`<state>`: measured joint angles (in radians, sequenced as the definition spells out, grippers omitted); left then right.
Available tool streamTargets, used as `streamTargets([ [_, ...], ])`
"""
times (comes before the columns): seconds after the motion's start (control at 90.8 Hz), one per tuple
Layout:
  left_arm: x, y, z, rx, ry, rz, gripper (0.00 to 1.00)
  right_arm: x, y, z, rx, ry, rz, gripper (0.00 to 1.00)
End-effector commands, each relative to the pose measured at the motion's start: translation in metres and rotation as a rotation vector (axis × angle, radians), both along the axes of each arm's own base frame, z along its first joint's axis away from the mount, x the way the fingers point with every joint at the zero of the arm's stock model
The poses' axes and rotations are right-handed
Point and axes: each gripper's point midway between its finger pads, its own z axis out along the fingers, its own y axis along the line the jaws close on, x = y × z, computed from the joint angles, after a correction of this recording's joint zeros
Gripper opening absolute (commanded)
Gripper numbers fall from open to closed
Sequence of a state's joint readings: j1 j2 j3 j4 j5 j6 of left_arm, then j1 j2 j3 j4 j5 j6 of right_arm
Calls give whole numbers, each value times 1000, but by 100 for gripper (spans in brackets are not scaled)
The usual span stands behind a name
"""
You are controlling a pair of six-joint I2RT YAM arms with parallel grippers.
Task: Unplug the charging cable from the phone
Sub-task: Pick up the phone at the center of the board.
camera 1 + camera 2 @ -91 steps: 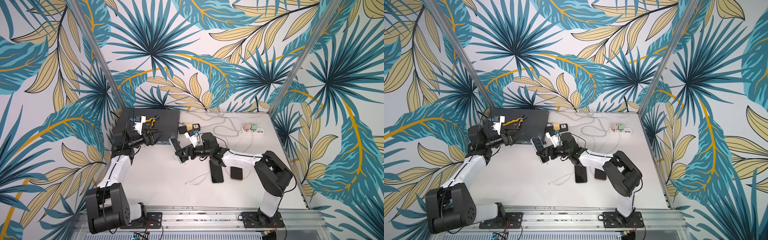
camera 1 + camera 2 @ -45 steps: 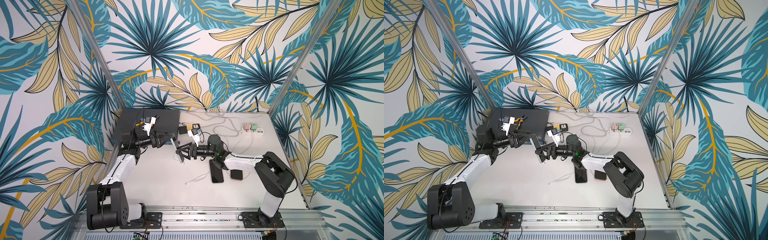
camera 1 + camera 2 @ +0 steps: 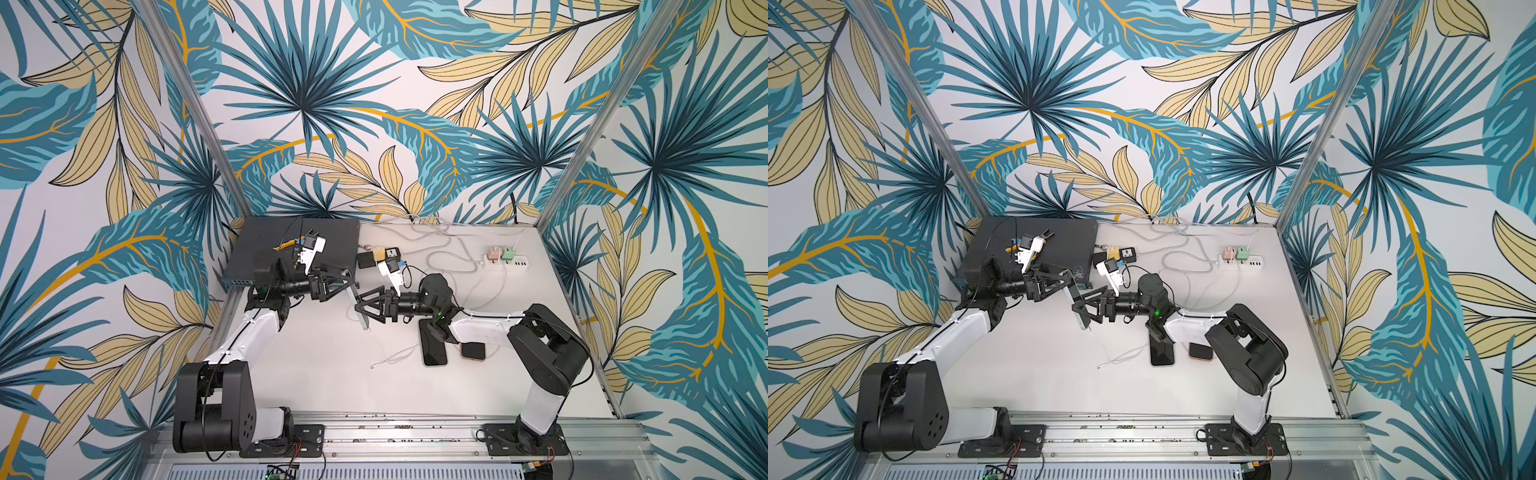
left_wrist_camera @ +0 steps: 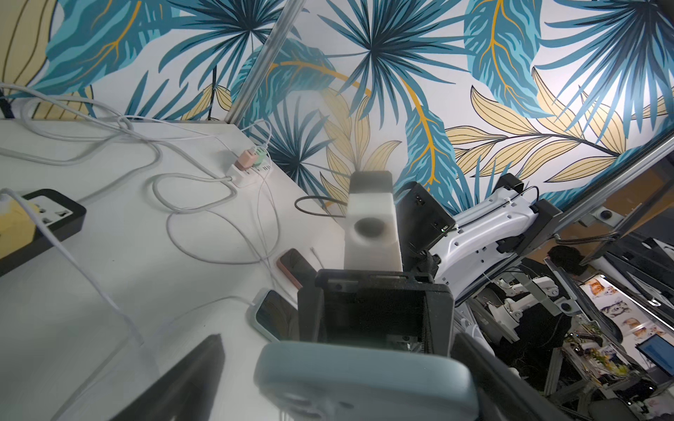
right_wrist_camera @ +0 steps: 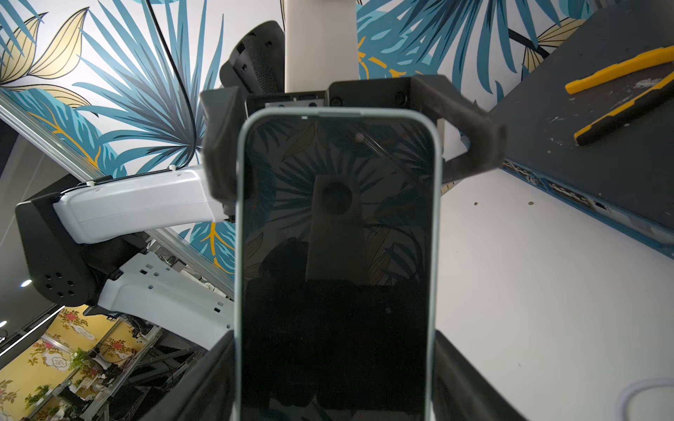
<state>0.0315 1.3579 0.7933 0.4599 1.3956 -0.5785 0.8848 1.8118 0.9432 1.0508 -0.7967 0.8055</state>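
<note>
**Left arm arrives at the lifted phone**

The phone (image 5: 335, 255), in a pale blue-grey case with its dark screen facing the right wrist camera, is up off the bench (image 3: 332, 386). It is tilted on edge just toward 10 o'clock from the bench's centre. The right gripper (image 3: 365, 311) clamps it across its width near the lower end, its jaws spread only as far as the case is wide. The charging cable (image 3: 368, 331) shows only as a pale stub under that lower end, too small to tell whether it is seated.

Within the last second the left gripper (image 3: 347, 282) has swung in from over the black network switch (image 3: 291, 245) at 10 o'clock. Its jaws are at their widest, hold nothing, and now bracket the phone's upper end. Whether they touch it cannot be judged. The phone has also turned further toward edge-on.

This looks like a brace or hand-over, so that one arm steadies the body while the other pulls the plug. The unplugging appears not yet done.
</note>
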Motion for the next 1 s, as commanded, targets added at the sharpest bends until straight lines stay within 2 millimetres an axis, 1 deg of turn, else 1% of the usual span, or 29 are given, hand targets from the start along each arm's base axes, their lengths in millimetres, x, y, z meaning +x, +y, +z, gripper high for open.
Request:
streamTargets([
  [0.0,-4,-4,-3,-5,8,-33,99,-13,-8,38,131,-118,22,56],
  [0.187,-7,-6,-2,-8,16,-52,86,-10,-7,33,122,-117,7,56],
  [0.331,-10,-8,-1,-10,13,-73,82,-8,-7,31,120,-118,3,56],
  [0.441,-11,-9,0,-10,5,-73,75,-9,-7,30,118,-115,5,57],
  [0.551,-9,-8,1,-8,-4,-58,70,-9,-7,30,115,-114,4,60],
  [0.661,-9,-8,1,-7,-9,-53,62,-9,-7,28,102,-109,3,65],
  [0.826,-7,-8,2,-7,-12,-45,49,-8,-5,22,68,-93,10,77],
  [0.87,-7,-8,2,-7,-11,-43,44,-8,-5,20,59,-88,11,80],
  [0.926,-6,-8,2,-6,-15,-40,35,-9,-5,17,40,-83,15,85],
  [0.992,-5,-7,2,-6,-18,-37,30,-11,-6,11,14,-78,21,88],
])
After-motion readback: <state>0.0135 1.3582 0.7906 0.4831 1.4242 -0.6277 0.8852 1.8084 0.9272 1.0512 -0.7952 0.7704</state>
